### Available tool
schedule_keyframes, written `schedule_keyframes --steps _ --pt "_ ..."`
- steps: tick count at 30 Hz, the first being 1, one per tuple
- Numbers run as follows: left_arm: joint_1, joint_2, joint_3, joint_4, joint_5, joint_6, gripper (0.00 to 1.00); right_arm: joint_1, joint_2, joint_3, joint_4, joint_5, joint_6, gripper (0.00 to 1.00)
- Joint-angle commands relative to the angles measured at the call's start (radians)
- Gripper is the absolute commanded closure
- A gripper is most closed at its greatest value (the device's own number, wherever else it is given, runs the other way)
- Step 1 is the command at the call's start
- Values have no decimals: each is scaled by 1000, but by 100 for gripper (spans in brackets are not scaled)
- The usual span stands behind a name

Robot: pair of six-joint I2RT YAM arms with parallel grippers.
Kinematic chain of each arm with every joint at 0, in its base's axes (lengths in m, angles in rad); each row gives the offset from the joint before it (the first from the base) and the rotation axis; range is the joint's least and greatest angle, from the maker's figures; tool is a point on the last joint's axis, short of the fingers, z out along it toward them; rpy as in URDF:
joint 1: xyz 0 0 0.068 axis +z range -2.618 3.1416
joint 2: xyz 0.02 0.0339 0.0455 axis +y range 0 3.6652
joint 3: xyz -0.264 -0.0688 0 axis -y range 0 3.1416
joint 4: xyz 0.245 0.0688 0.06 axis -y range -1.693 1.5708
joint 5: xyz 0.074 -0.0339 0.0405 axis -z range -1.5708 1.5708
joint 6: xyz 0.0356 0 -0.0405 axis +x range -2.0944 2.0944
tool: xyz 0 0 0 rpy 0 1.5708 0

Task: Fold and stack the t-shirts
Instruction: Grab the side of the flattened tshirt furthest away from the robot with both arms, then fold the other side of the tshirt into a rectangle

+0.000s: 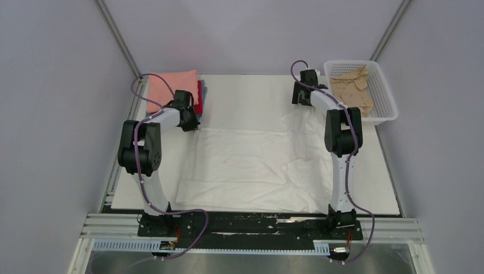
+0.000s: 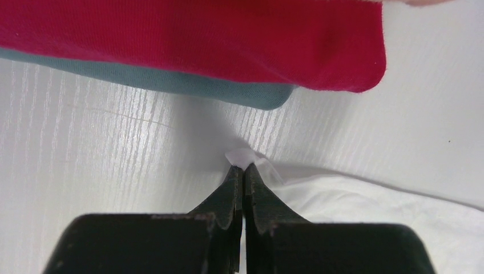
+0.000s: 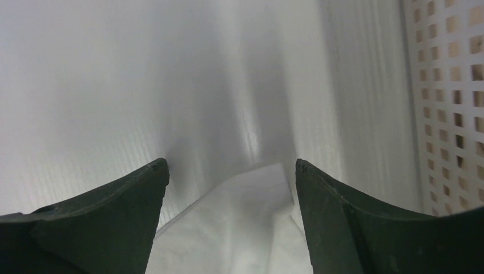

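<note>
Left pincer (image 2: pixel 244 169) clenches the white t-shirt (image 2: pixel 365 211) by a corner. Right pincer (image 3: pixel 231 166) gapes astride another near the far edge of the surface (image 1: pixel 245 91); a shallow bite could slip.

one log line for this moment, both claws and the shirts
left claw: shut on white t-shirt far-left corner | right claw: open, straddling its far-right corner | folded stack: far left | tan t-shirt: in basket

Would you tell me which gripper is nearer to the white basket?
Right. The right gripper sits beside the basket; the left gripper is across the table, by the folded shirts.
</note>
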Motion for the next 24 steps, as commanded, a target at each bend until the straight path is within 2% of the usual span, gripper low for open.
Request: schedule_keyframes --steps 1,5,7,10,13,18,24 --pt "-10 -22 -4 19 36 7 100 -2 15 37 -17 -32 -48 21" --pt "-9 -20 3 18 41 5 100 -4 0 -10 -16 -56 -41 25" --pt "-9 -20 5 18 43 5 100 -4 -4 -26 -17 -67 -40 33" --pt "-10 -22 12 19 49 5 100 -5 -7 -34 -17 -90 -40 51" --pt "-9 -21 17 19 54 0 100 -5 -19 -40 -16 -98 -38 76" --pt "-12 -41 22 19 73 -13 100 -5 -72 -45 -13 -123 -46 97" --pt "-40 -101 -14 33 61 -21 100 -1 -231 -164 16 -209 -59 100"
